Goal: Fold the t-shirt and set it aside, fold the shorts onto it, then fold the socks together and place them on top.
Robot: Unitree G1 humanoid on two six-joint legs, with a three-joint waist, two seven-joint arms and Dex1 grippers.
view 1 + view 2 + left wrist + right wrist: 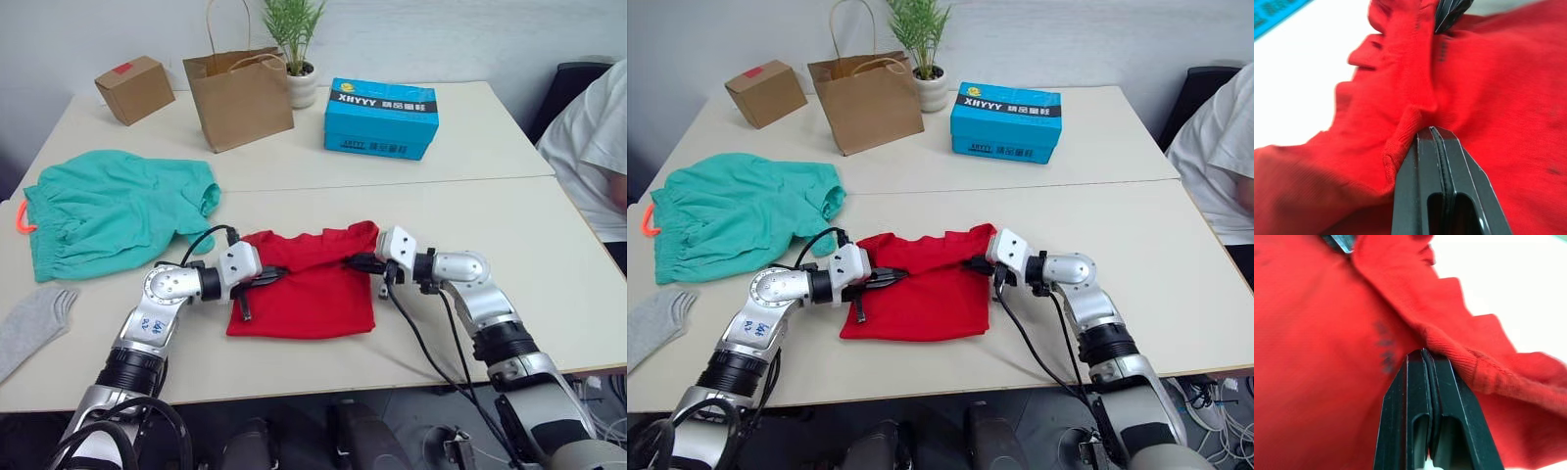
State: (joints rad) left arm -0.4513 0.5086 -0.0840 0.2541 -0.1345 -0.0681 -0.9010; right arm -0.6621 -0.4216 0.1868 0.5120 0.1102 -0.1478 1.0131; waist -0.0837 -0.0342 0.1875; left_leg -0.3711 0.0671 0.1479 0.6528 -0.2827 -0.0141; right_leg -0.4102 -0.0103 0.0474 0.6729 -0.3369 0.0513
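Looking down over my two arms, I am seeing the bright red cloth t-shirt (312,287) lying folded into a small, almost square shape on the pale worktop (470,225), right in front of me. My left gripper (266,277) is pinching the shirt left of its middle, and its jaws are pressed together on a ridge of red cloth. My right gripper (361,262) is pinching the shirt inside its right edge, with its jaws clamped together on a thick red hem.

The teal-green cloth shorts (110,209) are lying spread out on the worktop to the left, apart from the shirt, with a bit of neon orange drawstring (20,217) sticking out at their far left. A pair of small light grey knit socks (31,321) is lying near the front left edge.

At the back, a brown paper bag (239,96), a small cardboard box (134,89), a green plant in a white pot (295,49) and a blue box (381,118) are standing. A person in a white shirt (593,149) is sitting at the right.
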